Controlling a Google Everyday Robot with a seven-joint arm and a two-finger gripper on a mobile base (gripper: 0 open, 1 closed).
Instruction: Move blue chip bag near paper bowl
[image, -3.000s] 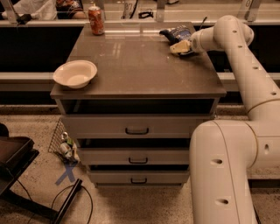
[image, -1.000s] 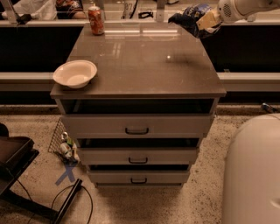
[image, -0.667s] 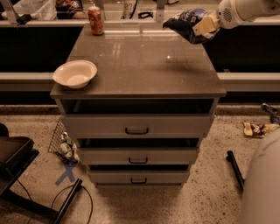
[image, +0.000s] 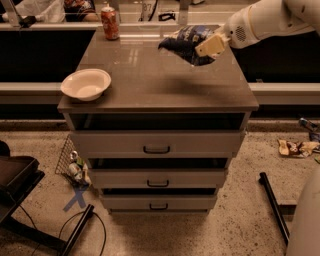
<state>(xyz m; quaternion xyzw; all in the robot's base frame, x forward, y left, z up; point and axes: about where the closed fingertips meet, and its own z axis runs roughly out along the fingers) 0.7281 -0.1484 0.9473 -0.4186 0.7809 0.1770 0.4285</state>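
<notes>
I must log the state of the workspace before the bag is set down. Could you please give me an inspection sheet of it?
Surface: brown cabinet top, flat, with some glare at the rear.
Job's things: blue chip bag held up over the right rear; paper bowl upright at the front left corner, well apart from the bag.
Clutter: orange soda can upright at the rear left.
Grippers: gripper over the right rear, shut on the blue chip bag.
Cables: black cable on the floor, lower left.
Surroundings: three drawers below; wire basket and blue tape cross left; wrapper and black bar right.
</notes>
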